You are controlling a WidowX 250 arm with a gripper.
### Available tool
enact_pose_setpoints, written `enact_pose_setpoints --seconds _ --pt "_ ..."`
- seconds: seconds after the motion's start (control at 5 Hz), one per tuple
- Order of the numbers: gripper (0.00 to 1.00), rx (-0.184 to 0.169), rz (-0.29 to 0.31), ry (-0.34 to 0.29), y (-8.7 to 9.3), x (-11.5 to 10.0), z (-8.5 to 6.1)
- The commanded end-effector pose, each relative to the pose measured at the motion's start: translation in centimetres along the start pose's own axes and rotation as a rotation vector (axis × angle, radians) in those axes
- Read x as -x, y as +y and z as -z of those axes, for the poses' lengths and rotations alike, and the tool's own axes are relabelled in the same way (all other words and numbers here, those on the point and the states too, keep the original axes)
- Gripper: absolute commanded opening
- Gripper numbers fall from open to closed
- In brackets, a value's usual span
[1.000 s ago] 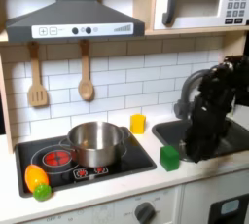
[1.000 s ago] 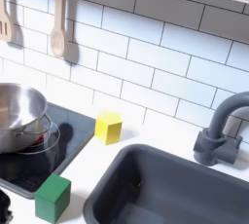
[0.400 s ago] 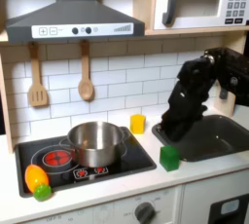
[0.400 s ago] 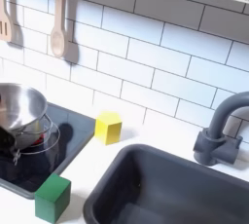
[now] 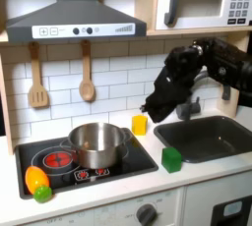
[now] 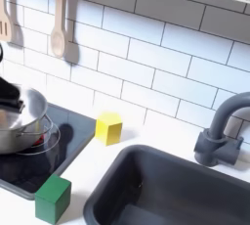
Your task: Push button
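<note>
Black claw [image 5: 157, 109] above yellow cube [image 5: 140, 124], jaw state unclear, steel pot [image 5: 95, 143] and green cube [image 5: 172, 159] nearby, black arm [image 5: 212, 65] angled down from right.

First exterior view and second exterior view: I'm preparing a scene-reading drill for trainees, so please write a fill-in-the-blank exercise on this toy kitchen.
1. The silver metal pot stands on the black ____.
2. The small cube beside the stovetop near the tiled wall is coloured ____.
3. Under the range hood, the wooden spatula and wooden ____ hang on the wall.
4. The cube at the counter's front edge, beside the dark sink, is ____.

Missing words: stovetop; yellow; spoon; green
</note>
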State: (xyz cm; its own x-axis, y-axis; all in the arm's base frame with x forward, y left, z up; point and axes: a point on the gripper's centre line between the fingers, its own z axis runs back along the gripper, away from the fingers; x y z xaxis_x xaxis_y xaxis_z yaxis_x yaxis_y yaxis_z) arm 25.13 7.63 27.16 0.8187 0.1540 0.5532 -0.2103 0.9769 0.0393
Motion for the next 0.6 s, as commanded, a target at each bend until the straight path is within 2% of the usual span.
enact_pose_setpoints --seconds 0.0,0.4 --pt "0.0 0.001 0.031 -0.161 0.0 -4.5 0.3" --pt "0.0 -0.023 0.031 -0.251 0.9 -7.6 0.2"
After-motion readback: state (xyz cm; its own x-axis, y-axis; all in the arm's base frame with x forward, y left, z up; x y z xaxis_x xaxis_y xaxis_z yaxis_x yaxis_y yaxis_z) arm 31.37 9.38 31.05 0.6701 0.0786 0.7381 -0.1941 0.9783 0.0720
